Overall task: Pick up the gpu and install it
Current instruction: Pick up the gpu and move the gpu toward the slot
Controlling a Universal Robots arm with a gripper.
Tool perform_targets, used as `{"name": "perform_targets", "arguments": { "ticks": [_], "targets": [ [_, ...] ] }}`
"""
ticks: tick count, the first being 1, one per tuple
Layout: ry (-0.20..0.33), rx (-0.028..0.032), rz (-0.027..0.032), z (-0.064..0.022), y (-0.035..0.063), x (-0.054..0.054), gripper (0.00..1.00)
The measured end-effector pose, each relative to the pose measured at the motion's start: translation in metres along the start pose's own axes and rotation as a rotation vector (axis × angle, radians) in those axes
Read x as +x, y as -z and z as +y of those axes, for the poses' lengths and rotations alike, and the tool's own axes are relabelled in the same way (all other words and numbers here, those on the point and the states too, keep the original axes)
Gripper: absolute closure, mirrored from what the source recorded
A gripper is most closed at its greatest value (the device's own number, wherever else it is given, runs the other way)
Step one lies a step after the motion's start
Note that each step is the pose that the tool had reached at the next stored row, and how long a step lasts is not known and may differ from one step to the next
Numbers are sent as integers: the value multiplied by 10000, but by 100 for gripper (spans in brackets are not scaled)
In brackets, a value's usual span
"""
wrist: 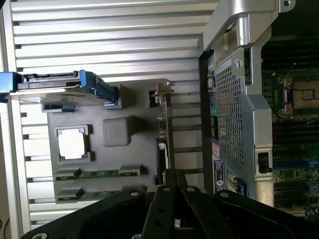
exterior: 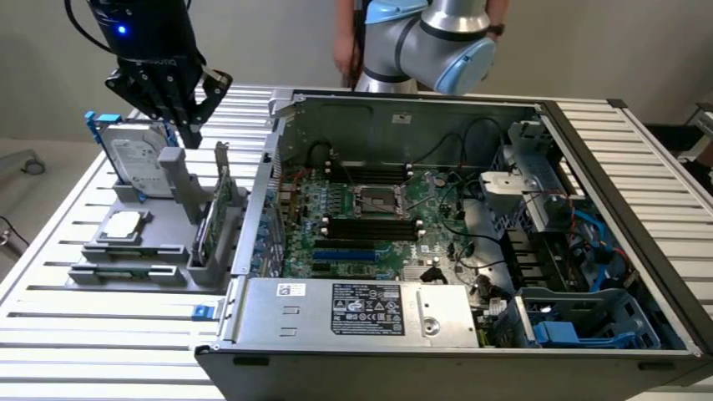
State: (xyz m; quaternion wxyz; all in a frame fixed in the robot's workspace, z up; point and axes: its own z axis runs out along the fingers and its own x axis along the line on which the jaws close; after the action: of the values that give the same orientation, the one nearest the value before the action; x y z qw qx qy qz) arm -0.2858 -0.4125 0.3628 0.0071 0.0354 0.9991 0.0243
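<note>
The gpu [exterior: 210, 224] stands on edge in a slot of the grey holder [exterior: 123, 271], close to the open computer case [exterior: 279, 125]. Its silver end bracket [exterior: 223, 167] points up. My gripper [exterior: 189, 125] hangs above the gpu, with its black fingers shut together and nothing held. In the wrist view the gpu [wrist: 162, 137] shows edge-on as a thin strip, directly ahead of my shut gripper [wrist: 172, 175].
The holder also carries a silver hard drive in a blue frame [exterior: 136, 159], a square silver chip [exterior: 125, 222] and memory sticks [wrist: 99, 174]. The case holds a motherboard [exterior: 368, 209] with blue slots [exterior: 346, 251]. A person stands behind the arm [exterior: 429, 38].
</note>
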Motion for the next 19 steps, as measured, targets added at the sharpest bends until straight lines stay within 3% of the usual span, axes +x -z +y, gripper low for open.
{"name": "perform_targets", "arguments": {
  "ticks": [4,8,19],
  "targets": [
    [0,0,0,0,0,0,82],
    [1,-1,4,-1,-21,1,63],
    [16,2,13,-34,-218,4,63]
  ]
}}
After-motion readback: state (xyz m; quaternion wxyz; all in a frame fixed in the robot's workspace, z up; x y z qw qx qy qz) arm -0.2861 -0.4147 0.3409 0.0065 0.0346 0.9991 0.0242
